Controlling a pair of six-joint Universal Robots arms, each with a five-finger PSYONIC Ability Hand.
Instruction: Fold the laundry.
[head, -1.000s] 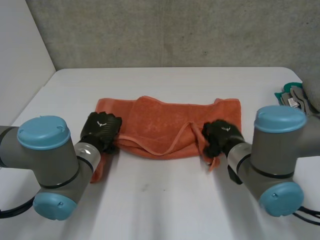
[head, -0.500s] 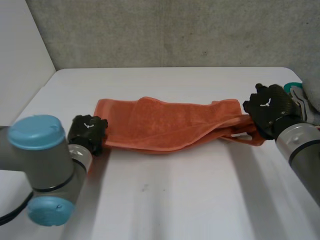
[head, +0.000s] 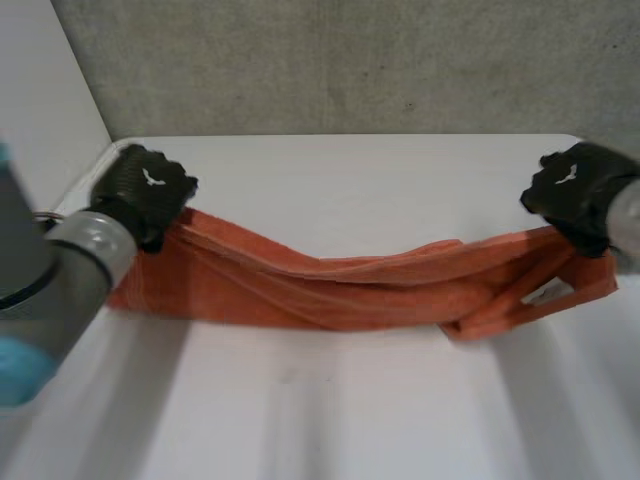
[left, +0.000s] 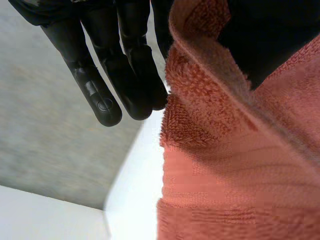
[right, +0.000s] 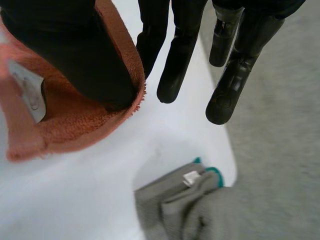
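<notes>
Head view: camera behind and between arms, high, tilted down over white table (head: 330, 400) toward grey textured wall (head: 350, 60). Wide enough for full span of orange terry towel (head: 350, 285), left hand (head: 145, 190) at one end, right hand (head: 575, 195) at other.

Left wrist view: very near, looking along own fingers (left: 92, 87), towel end right at lens.

Right wrist view: near, looking down past own fingers (right: 175, 65) to table corner and folded grey cloth with teal trim (right: 185, 205).

Shared: head view overlaps each wrist view at that hand's towel end. Wrist views share table, grey wall and towel, at opposite ends.

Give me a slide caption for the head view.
Left hand and right hand stretch an orange towel between them over the white table.
</notes>
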